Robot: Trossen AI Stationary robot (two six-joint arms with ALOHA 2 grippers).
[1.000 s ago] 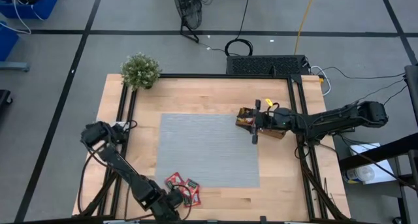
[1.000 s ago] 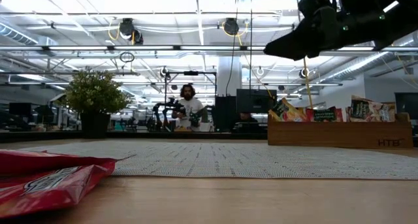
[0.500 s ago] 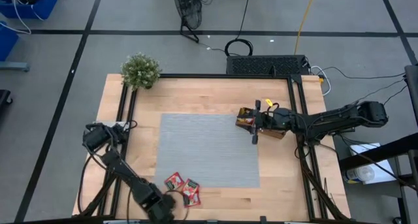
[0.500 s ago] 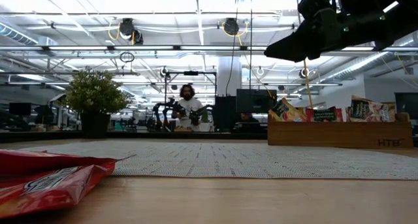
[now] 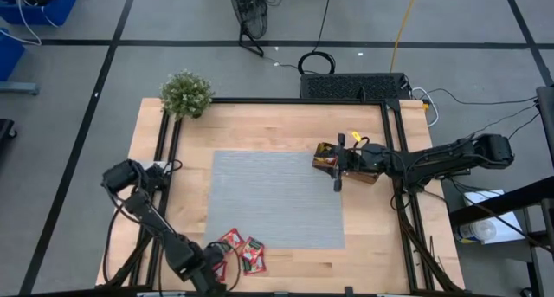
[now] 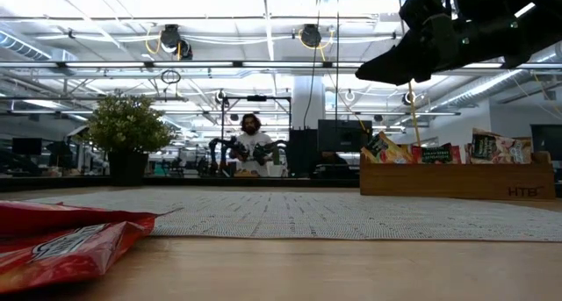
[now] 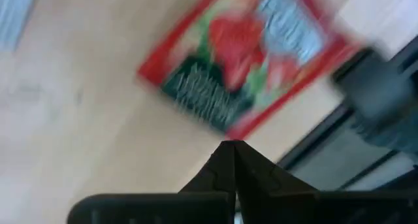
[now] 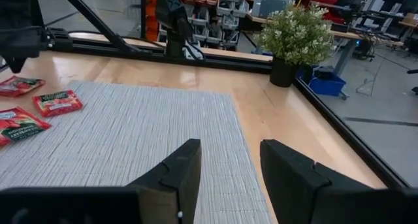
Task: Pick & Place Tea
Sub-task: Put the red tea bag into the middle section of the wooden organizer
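Observation:
Three red tea sachets (image 5: 247,249) lie flat at the mat's near left corner, partly on the wood; the low view shows them (image 6: 61,240) at the near left, and the right wrist view shows them too (image 8: 57,102). My left gripper (image 5: 215,269) is shut and empty, pointing steeply down just left of them. One sachet (image 7: 241,61) lies on the wood beyond its fingertips (image 7: 228,155). My right gripper (image 5: 339,180) hovers open and level over the mat's far right corner, its fingers (image 8: 176,172) partly apart. More sachets stand in the wooden tray (image 6: 457,180).
The grey mat (image 5: 277,197) covers the table's middle. The wooden tray (image 5: 333,157) stands at its far right corner, under my right arm. A potted plant (image 5: 186,93) stands at the far left corner. Black rails (image 5: 164,158) run along the table's sides. A person stands in the room behind.
My left gripper has moved toward the table's left edge, away from the red sachets, and has tipped further downward. The sachets lie where they were.

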